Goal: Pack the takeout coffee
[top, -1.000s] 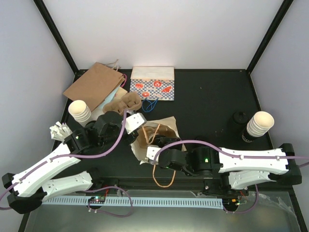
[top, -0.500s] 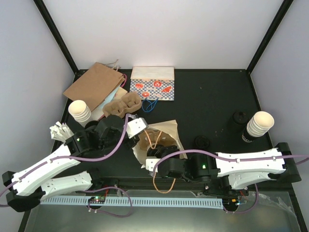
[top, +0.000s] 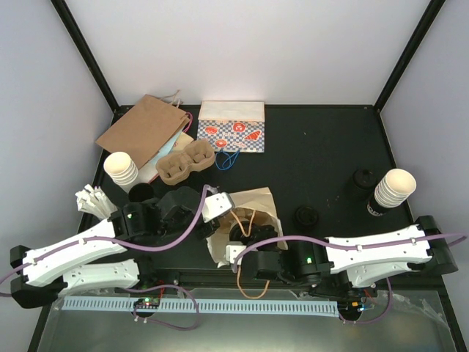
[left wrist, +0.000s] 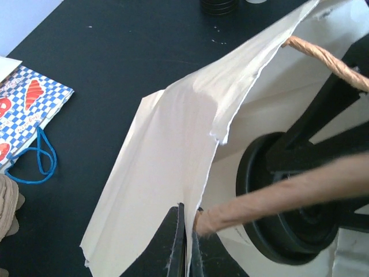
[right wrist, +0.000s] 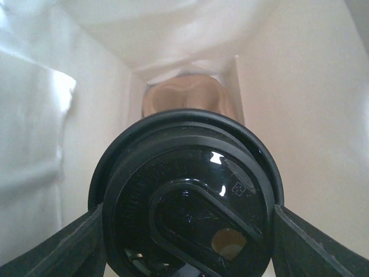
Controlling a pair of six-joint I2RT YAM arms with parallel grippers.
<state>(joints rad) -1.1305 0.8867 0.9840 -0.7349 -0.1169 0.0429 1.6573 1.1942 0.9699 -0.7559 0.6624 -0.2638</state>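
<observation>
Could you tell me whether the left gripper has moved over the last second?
Yes. The left gripper, pinching the paper bag, has shifted right and toward the arm bases, away from the checkered bag.

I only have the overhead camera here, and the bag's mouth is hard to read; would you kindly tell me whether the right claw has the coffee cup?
Observer: Yes. On the right wrist camera, the right claw has a finger on each side of the coffee cup, gripping it at the lid.
Operator: Thank you. Is it inside the bag?
Observer: Yes, pale walls of the bag surround it there.
Operator: And the left claw?
Observer: Its wrist camera shows the left claw shut on the bag's rim, beside a rope handle.
</observation>
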